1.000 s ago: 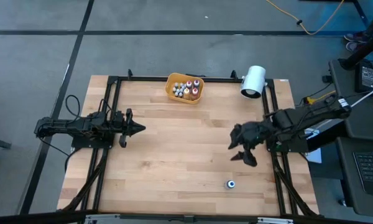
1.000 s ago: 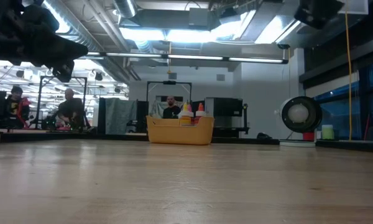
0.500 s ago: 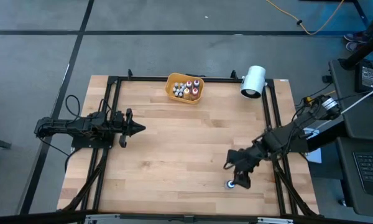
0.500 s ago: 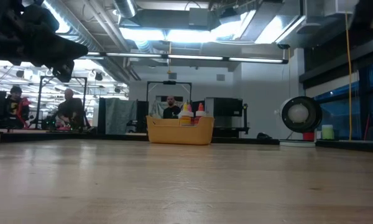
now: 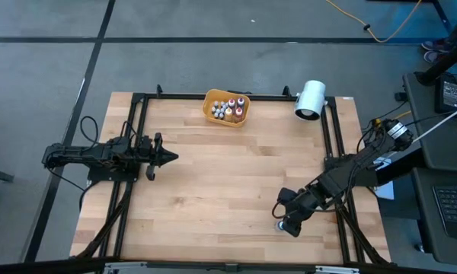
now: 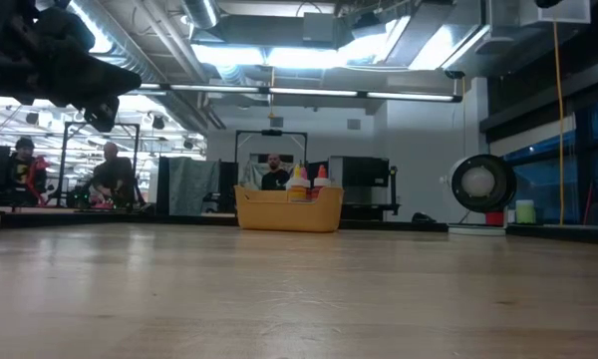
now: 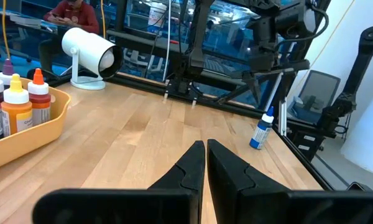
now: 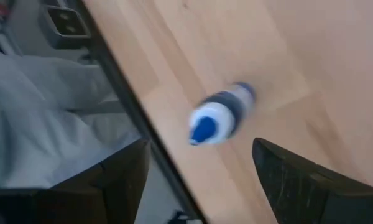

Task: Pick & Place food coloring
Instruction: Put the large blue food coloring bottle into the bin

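Observation:
One food coloring bottle (image 5: pixel 279 225) with a blue top stands upright on the wood near the table's near right edge; it also shows in the left wrist view (image 7: pixel 262 130) and the right wrist view (image 8: pixel 219 117). My right gripper (image 5: pixel 285 218) hangs open just above it, pointing steeply down, one finger on either side (image 8: pixel 202 177). Several more bottles stand in the orange bowl (image 5: pixel 213 114) at the far edge. My left gripper (image 5: pixel 170 158) waits shut and level at the table's left, its fingers (image 7: pixel 206 163) closed on nothing.
A big white cylinder (image 5: pixel 310 99) lies at the far right corner. Black frame rails (image 5: pixel 329 129) run along the table's sides and far edge. People sit in the room beyond the table (image 6: pixel 110 170). Bare wood lies between the bowl and the lone bottle.
My right gripper has swung toward the table's near edge and come down over the lone bottle, rolling about its own axis as it went. The bottle has stayed standing where it was.

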`<move>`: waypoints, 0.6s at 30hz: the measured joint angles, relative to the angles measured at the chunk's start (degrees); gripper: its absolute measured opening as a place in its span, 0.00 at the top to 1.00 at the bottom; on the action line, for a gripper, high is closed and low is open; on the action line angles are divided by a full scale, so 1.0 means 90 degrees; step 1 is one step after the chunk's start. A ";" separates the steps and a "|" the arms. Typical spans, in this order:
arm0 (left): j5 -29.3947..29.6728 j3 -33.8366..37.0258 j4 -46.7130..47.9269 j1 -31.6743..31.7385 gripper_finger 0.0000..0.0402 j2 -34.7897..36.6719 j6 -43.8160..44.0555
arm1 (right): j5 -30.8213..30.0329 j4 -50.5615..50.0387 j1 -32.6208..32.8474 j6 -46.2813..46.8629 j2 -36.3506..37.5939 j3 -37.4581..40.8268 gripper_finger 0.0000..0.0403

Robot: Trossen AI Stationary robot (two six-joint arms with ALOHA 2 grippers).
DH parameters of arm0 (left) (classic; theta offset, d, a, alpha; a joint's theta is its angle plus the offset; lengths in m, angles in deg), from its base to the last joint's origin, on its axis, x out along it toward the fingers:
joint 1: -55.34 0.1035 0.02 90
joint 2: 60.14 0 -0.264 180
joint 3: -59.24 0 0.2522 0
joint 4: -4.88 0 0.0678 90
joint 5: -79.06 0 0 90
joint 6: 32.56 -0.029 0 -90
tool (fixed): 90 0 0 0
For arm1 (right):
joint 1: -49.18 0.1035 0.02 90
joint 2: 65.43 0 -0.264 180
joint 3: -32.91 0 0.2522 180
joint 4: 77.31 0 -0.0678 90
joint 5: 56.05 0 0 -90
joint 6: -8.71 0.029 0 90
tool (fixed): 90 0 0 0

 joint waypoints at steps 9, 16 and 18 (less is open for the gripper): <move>0.0001 0.0001 0.0000 0.0002 0.96 0.0000 0.0000 | -0.0167 0.0380 0.0000 0.0551 -0.0102 -0.0002 0.29; -0.0001 -0.0001 0.0000 0.0002 0.96 -0.0002 0.0000 | -0.0037 0.0444 -0.0002 0.0461 -0.0607 -0.0002 0.29; -0.0001 -0.0001 0.0000 0.0001 0.96 -0.0001 0.0002 | -0.0039 0.0381 -0.0002 0.0437 -0.0763 -0.0002 0.29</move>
